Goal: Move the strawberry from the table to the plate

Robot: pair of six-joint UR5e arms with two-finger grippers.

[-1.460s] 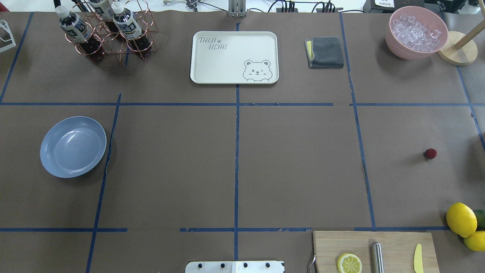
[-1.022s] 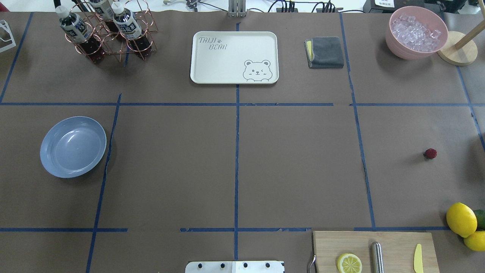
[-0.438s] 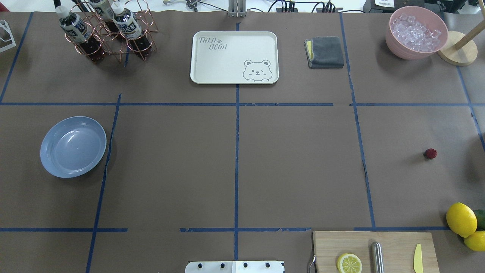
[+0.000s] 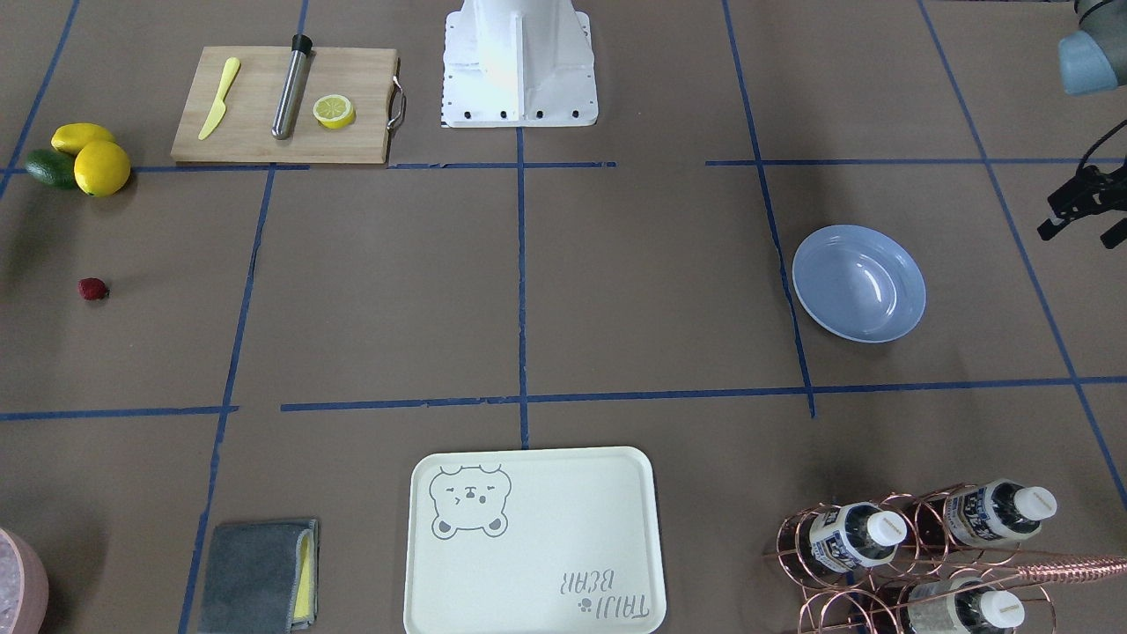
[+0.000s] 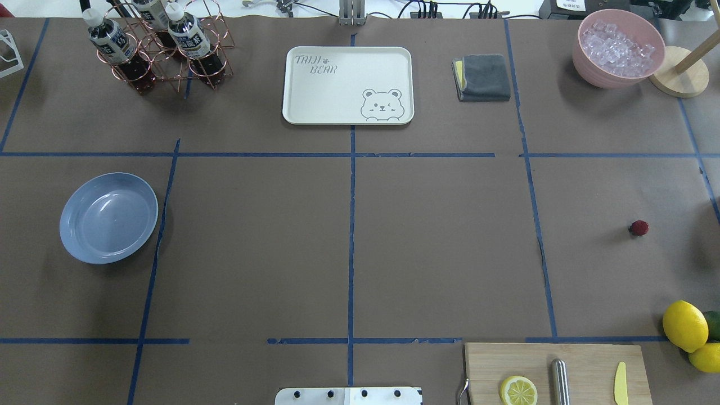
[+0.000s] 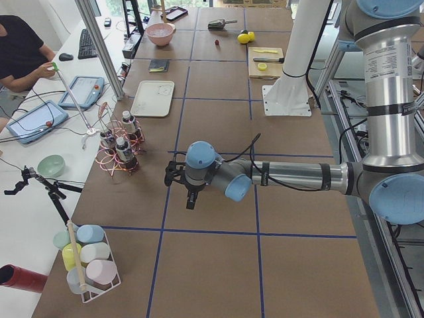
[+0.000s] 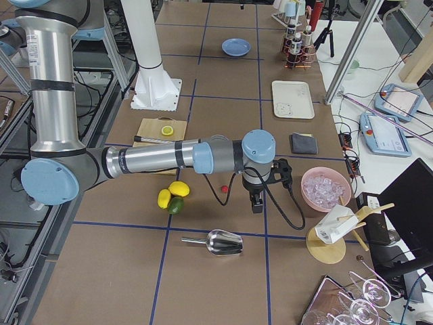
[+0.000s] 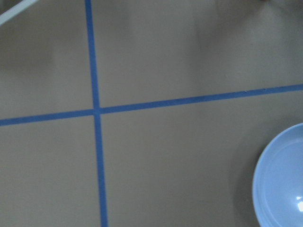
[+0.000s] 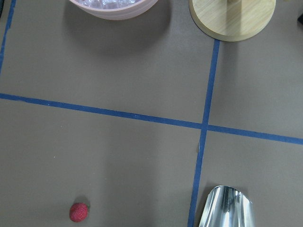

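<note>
The strawberry [image 5: 638, 228] is a tiny dark-red berry lying alone on the table [image 5: 439, 247] at the right side; it also shows as the strawberry [image 4: 92, 289], [image 9: 79, 212]. Far off on the left sits the pale-blue plate [image 5: 108, 217], with nothing in it, also seen as the plate [image 4: 858, 282], [image 8: 281, 179]. My right gripper [image 7: 258, 203] hangs above the table just beyond the strawberry [image 7: 224, 189]. My left gripper [image 6: 191, 199] hovers over the table's left end. Both grippers are open.
Two lemons and an avocado [image 5: 684, 325] lie near the strawberry, beside a cutting board [image 5: 585, 360] with a lemon half and knife. A pink ice bowl [image 5: 617, 48], metal scoop [image 9: 226, 208], bear tray [image 5: 347, 84], grey cloth [image 5: 484, 77] and bottle rack [image 5: 163, 45] stand around.
</note>
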